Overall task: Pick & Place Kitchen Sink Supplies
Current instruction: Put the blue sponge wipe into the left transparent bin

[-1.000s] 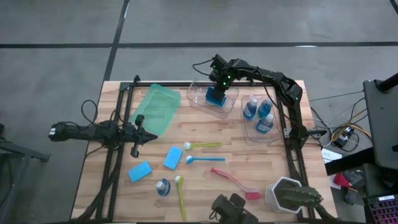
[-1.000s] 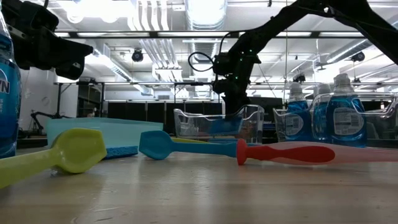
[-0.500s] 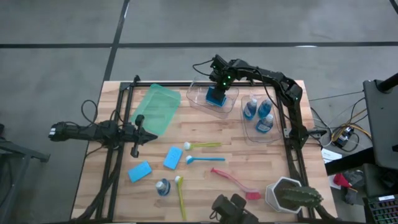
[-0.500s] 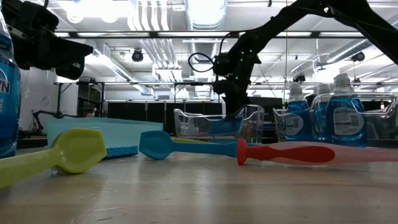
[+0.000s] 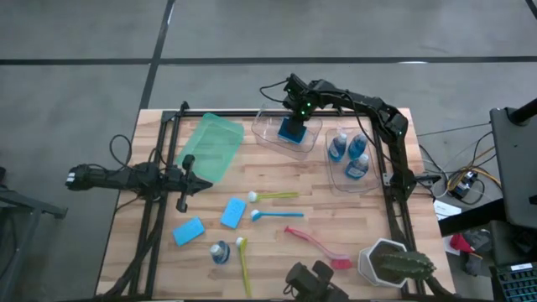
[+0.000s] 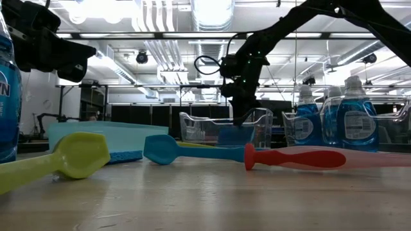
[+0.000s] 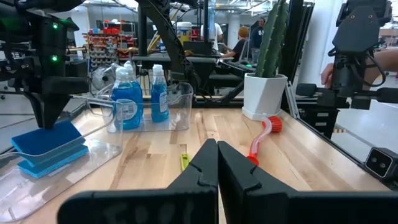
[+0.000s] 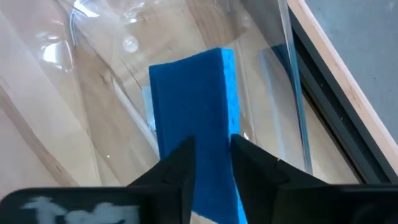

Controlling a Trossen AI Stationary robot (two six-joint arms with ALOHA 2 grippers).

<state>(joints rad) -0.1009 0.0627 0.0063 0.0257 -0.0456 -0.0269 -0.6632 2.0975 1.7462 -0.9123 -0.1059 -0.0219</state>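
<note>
Presently the right gripper [image 5: 293,117] is positioned over the clear bin [image 5: 267,132] at the far side of the table, its two dark fingers [image 8: 181,163] standing slightly apart with a blue sponge [image 8: 194,149] beneath them; the right wrist view shows the sponge's broad face beneath the fingers, but whether the pads press on it cannot be told. This sponge is a flat rectangular block of foam, and it sits inside the clear bin, directly below the gripper. The bin is thin, transparent, glossy plastic with rounded corners. A second clear bin [image 5: 331,172], just beside the first, holds three blue-liquid bottles [image 5: 337,147] with pale caps, standing upright. A shallow green bin [image 5: 211,148] lies near the left gripper [image 5: 182,201], whose fingers are pressed together with nothing between them, at the left side of the wooden table [image 5: 336,226]. Two further sponges [image 5: 189,231], light blue, lie flat on the bare wood near the table centre, with a lone small bottle [image 5: 220,251] nearby. Four thin long-handled brushes, two yellow-green [image 5: 243,264], one blue [image 5: 277,215] and one red [image 5: 315,243], lie well apart from the right gripper. A cactus [image 5: 403,267] in a white pot occupies the near right corner
</note>
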